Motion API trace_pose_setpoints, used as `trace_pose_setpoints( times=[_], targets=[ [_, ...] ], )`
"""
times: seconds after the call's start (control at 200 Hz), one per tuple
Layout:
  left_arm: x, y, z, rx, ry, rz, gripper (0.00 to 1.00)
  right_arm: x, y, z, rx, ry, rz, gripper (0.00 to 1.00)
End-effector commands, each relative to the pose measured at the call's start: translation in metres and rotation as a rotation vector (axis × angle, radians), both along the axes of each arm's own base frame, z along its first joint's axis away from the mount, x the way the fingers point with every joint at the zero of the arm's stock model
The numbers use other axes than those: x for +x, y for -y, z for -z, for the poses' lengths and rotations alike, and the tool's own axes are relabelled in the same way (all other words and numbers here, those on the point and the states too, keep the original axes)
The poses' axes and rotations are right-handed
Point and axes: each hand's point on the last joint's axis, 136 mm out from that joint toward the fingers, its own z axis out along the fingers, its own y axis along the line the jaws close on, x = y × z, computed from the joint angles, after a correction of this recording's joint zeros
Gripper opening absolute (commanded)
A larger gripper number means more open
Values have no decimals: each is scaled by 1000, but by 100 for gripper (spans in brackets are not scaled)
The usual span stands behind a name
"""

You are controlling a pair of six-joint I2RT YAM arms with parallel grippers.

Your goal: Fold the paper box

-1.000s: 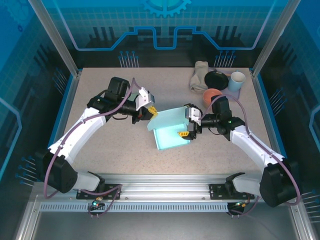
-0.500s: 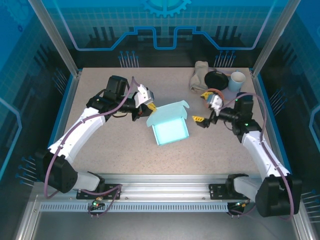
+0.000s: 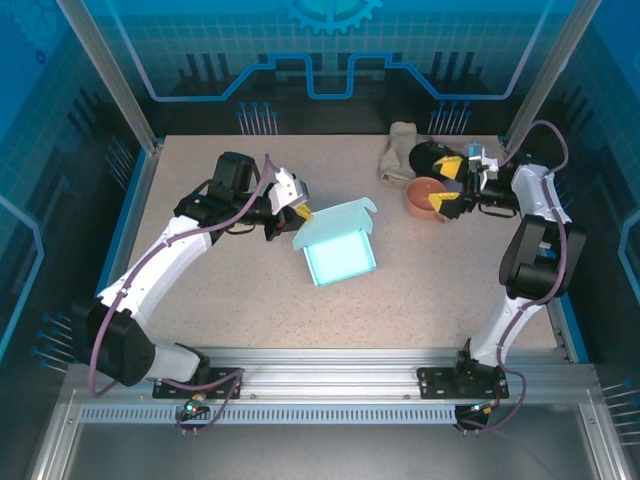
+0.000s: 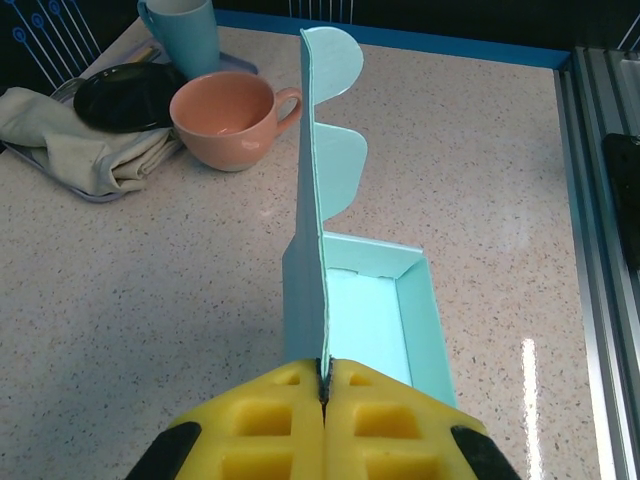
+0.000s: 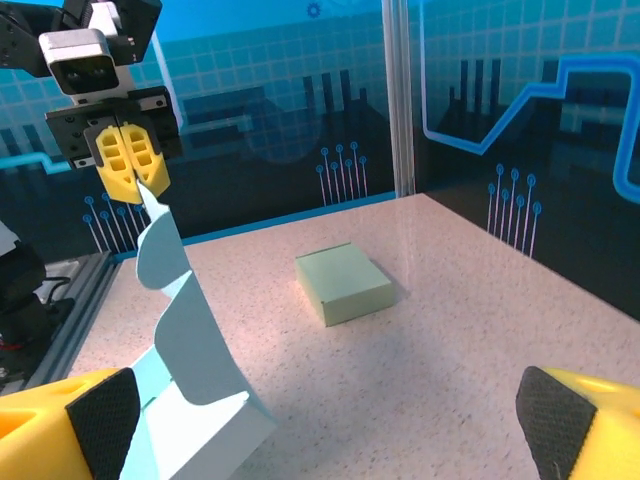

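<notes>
The light blue paper box [image 3: 342, 255] lies open on the table's middle, its tray facing up. Its scalloped lid flap [image 4: 318, 150] stands upright, and my left gripper [image 3: 300, 212] is shut on the flap's edge. In the left wrist view the yellow pads [image 4: 275, 420] of the left gripper [image 4: 325, 385] pinch that thin edge. My right gripper [image 3: 447, 186] hangs open at the back right, well away from the box. In the right wrist view the right gripper [image 5: 320, 435] has nothing between its wide-spread fingers, and the box [image 5: 190, 400] stands at lower left.
An orange cup [image 3: 420, 192], a black plate [image 3: 430, 157], a pale blue cup [image 3: 475, 162] and a folded cloth [image 3: 398, 150] crowd the back right corner. A closed green box [image 5: 345, 283] sits on the table beyond the blue one.
My right gripper has let go of the box's right side and drawn back to the back right corner. The tray has settled flat; the left gripper still holds the flap.
</notes>
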Motion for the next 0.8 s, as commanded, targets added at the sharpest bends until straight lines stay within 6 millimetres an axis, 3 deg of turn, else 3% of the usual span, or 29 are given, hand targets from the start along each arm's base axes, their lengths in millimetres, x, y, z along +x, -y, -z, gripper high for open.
trace_pose_setpoints(
  times=[0.0, 0.145, 0.33, 0.625, 0.795],
  targets=[
    [1, -2, -7, -21, 17, -10, 2, -9, -10, -49, 197, -56, 68, 100],
    [3, -2, -6, -18, 14, -17, 2, -19, -6, -60, 194, -37, 83, 100],
    [-1, -2, -9, -26, 15, -10, 2, -47, -10, -89, 182, 23, 86, 100],
    [-7, -3, -16, -40, 29, -4, 2, -113, -25, -138, 163, 123, 76, 100],
    [-8, -1, -17, -51, 17, 3, 2, -147, -37, -151, 157, 154, 61, 100]
  ],
)
